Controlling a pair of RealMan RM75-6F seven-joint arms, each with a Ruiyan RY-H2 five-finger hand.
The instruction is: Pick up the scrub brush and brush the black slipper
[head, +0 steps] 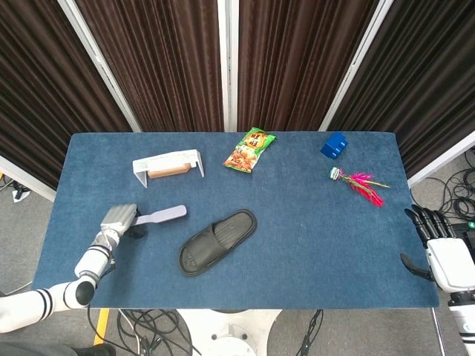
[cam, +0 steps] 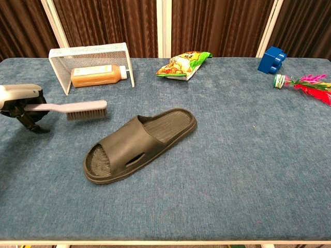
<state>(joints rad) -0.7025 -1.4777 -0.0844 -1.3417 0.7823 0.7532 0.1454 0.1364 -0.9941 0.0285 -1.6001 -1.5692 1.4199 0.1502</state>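
Observation:
The black slipper (head: 217, 241) (cam: 138, 143) lies sole down near the middle of the blue table, toe pointing to the near left. Left of it, my left hand (head: 119, 221) (cam: 20, 102) grips the handle of the scrub brush (head: 162, 215) (cam: 77, 109), a grey-white brush with bristles facing down, lifted off the cloth. The brush head hangs about a hand's width left of the slipper's heel. My right hand (head: 439, 245) rests off the table's right edge, fingers spread, holding nothing.
A white wire rack (head: 168, 166) (cam: 91, 62) with an orange bottle lies at the back left. A snack bag (head: 250, 150) (cam: 184, 63) is at back centre. A blue block (head: 334, 144) (cam: 272, 59) and a pink feathered shuttlecock (head: 359, 182) (cam: 304, 82) sit at the back right.

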